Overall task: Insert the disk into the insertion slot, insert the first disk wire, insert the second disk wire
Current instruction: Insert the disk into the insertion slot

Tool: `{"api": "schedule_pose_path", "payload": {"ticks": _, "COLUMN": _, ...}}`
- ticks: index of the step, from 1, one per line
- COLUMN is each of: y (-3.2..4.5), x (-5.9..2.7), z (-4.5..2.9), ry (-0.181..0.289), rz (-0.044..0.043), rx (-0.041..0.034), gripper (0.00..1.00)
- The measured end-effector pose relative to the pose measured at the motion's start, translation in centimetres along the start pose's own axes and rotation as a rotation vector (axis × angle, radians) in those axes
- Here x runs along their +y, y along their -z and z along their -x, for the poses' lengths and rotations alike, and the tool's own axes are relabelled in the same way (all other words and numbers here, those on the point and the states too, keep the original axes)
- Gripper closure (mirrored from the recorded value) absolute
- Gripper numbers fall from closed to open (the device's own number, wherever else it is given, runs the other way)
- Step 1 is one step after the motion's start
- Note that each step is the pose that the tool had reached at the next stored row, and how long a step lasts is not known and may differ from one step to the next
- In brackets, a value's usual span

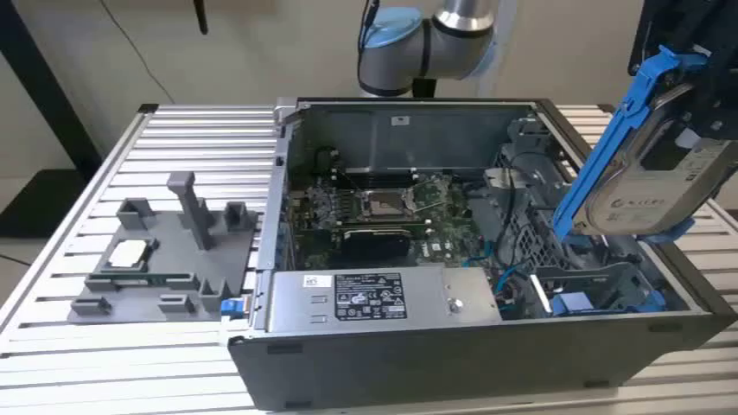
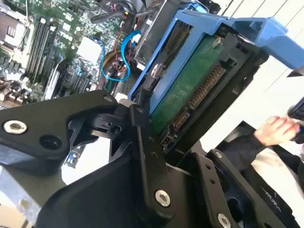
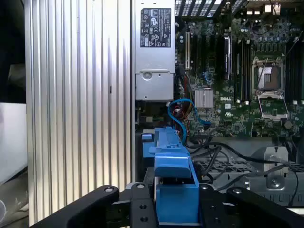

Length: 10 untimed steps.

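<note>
The disk [image 1: 652, 197], a silver-grey drive in a blue carrier [image 1: 613, 130], hangs tilted on edge above the open computer case's right end in the exterior view. My gripper [image 1: 692, 121] is shut on it from above. The second wrist view has its green circuit board [image 2: 190, 85] and bare connectors between my black fingers [image 2: 142, 137]. In the first wrist view the carrier [image 3: 173, 190] sits in my gripper [image 3: 175, 211]. Below the disk lies the insertion slot [image 1: 588, 285], a grey bay with a perforated wall and blue tabs. A blue cable [image 1: 507, 277] and black wires lie loose beside it.
The grey power-supply box [image 1: 369, 298] fills the case's near side, and the motherboard with its CPU socket [image 1: 383, 203] lies behind it. A grey fixture [image 1: 162, 251] holding small parts stands on the ribbed table [image 1: 196, 130]. A person's hand [image 2: 278, 130] is beyond the disk.
</note>
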State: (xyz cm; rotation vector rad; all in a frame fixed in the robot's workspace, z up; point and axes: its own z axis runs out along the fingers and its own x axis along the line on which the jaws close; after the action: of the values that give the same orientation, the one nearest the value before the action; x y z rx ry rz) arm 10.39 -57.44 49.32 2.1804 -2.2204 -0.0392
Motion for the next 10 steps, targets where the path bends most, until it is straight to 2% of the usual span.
{"api": "schedule_pose_path", "payload": {"ticks": 10, "y": -0.27, "x": -0.09, "z": -0.11, "ry": 0.000, "rz": -0.0002, "rx": 0.0000, "gripper": 0.67}}
